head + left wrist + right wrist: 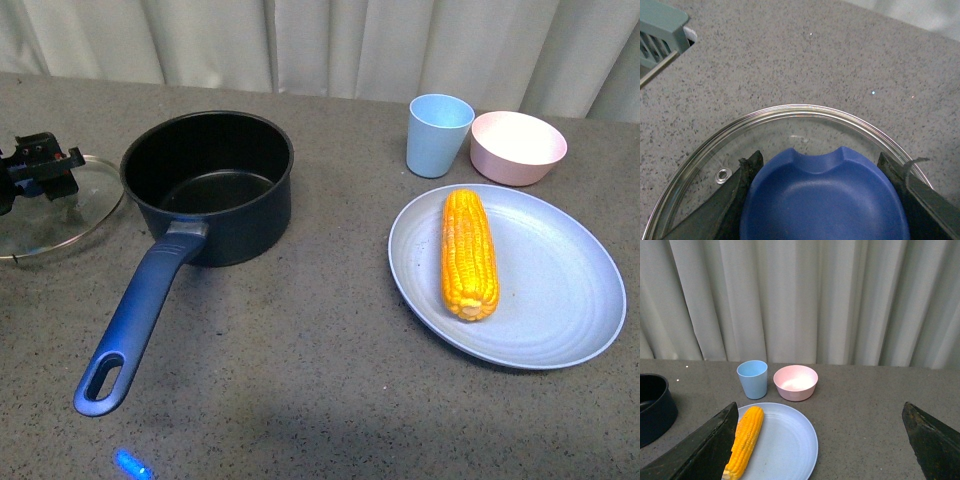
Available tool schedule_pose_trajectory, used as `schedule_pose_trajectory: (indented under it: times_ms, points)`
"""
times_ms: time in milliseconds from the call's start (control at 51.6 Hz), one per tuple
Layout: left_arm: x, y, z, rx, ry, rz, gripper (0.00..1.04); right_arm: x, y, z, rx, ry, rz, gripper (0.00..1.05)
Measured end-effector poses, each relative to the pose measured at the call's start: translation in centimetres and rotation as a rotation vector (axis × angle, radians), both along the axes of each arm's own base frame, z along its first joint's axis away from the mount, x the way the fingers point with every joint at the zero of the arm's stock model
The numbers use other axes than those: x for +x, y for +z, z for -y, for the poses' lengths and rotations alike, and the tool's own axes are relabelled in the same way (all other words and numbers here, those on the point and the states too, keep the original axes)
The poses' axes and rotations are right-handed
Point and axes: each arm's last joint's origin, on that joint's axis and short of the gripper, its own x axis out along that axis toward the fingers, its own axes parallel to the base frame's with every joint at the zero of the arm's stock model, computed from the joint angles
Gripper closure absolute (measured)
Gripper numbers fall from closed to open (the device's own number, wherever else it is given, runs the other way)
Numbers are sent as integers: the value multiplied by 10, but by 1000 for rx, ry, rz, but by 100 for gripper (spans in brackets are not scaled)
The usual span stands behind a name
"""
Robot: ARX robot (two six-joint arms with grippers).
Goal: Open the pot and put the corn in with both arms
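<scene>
Tabletop: The tabletop [320, 380] is grey with little specks, and a pale curtain [330, 40] hangs behind it.
Pot: The pot [215, 190] sits left of the middle. It is open and black inside. Its long blue handle [140, 315] points toward the front.
Lid: A clear glass lid [40, 225] is at the far left, just beside the pot.
Left claw: The left claw [819, 165] is clenched on the lid's blue knob [822, 205], with one jaw pressed on each side.
Corn: The corn [470, 255] lies on a big blue-grey plate [560, 290] at the right, well apart from the pot.
Right claw: The right claw [820, 412] is released. Its jaws are spread wide with nothing between them, and it is up off the tabletop.
Cup and bowl: A light blue cup [438, 135] and a pink bowl [518, 147] stand side by side just behind the plate.
</scene>
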Motion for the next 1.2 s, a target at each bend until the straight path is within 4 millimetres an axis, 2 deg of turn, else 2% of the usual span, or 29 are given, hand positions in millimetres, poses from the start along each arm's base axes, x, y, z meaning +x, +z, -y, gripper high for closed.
schedule_pose_trajectory:
  times_ms: [271,426,523,736,872,949,1008,1085,1201]
  points:
    - [-1,-9,13,9,-33,-25,43,0,0,0,0,0,0,9]
    - [-6,-8,13,9,-29,-33,14,0,0,0,0,0,0,9]
    - [-11,-2,13,8,-22,-31,5,0,0,0,0,0,0,9]
    - [-33,41,10,30,21,29,6,0,0,0,0,0,0,9]
    - [-72,82,14,47,19,113,6,0,0,0,0,0,0,9]
    - [-96,89,15,75,15,95,7,0,0,0,0,0,0,9]
    - [-109,88,16,90,-72,151,18,0,0,0,0,0,0,9]
    - [-122,89,19,93,-124,203,28,0,0,0,0,-1,0,9]
    - [-150,106,30,122,-187,315,57,0,0,0,0,0,0,9]
